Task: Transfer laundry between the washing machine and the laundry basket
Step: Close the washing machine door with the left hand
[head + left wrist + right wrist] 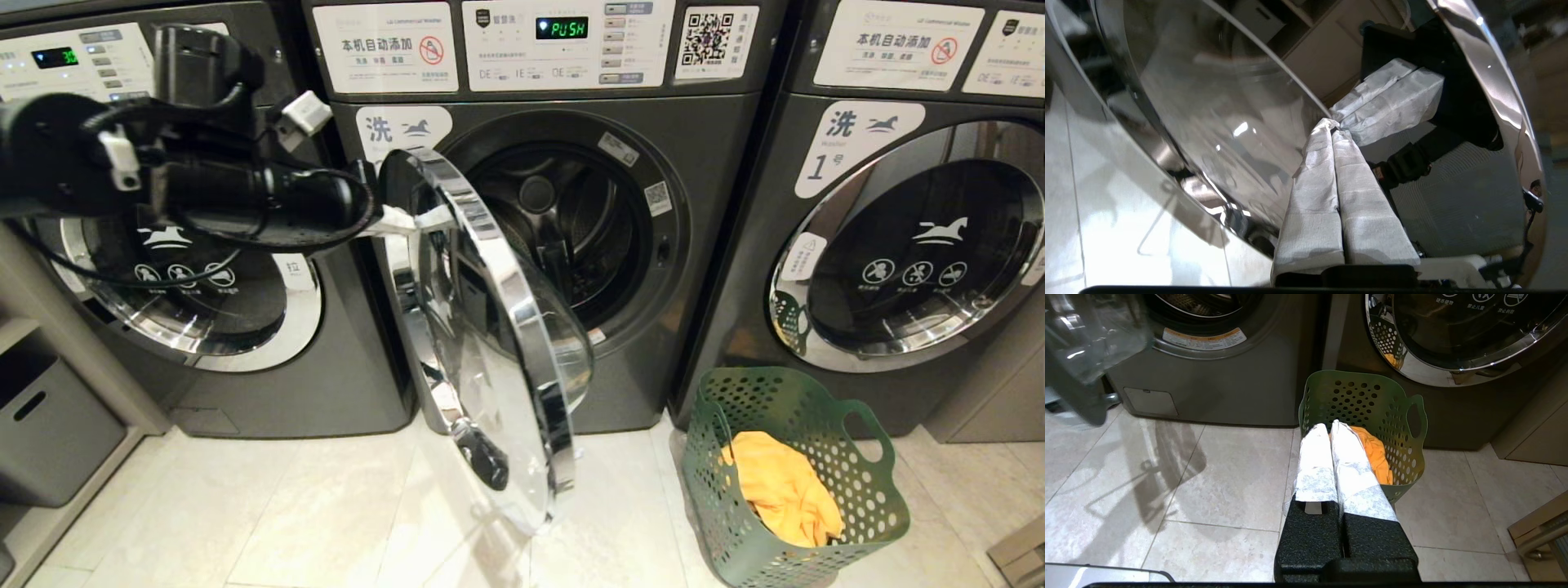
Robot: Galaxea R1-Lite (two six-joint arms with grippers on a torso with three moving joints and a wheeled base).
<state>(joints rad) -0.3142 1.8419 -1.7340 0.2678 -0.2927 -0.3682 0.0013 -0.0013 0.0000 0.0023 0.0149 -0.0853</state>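
Note:
The middle washing machine (pixel 702 163) stands with its chrome-rimmed glass door (pixel 490 343) swung out towards me. Its drum (pixel 555 220) looks dark, and I see no garments in it. My left gripper (pixel 412 219) reaches in from the left, shut, with its white-wrapped tips (pixel 1332 127) against the door's outer face near the top of the rim. On the floor to the right, the green laundry basket (pixel 784 380) holds a yellow-orange garment (pixel 780 490). My right gripper (pixel 1329 426) hangs shut and empty above the floor, just short of the basket (pixel 1372 396) and its garment (pixel 1376 451).
A like machine labelled "1" (pixel 914 245) stands on the right with its door shut. Another one (pixel 204 286) with lit digits is on the left, behind my left arm. A grey storage bin (pixel 49 425) sits on a shelf at far left. Pale floor tiles (pixel 326 506) lie in front.

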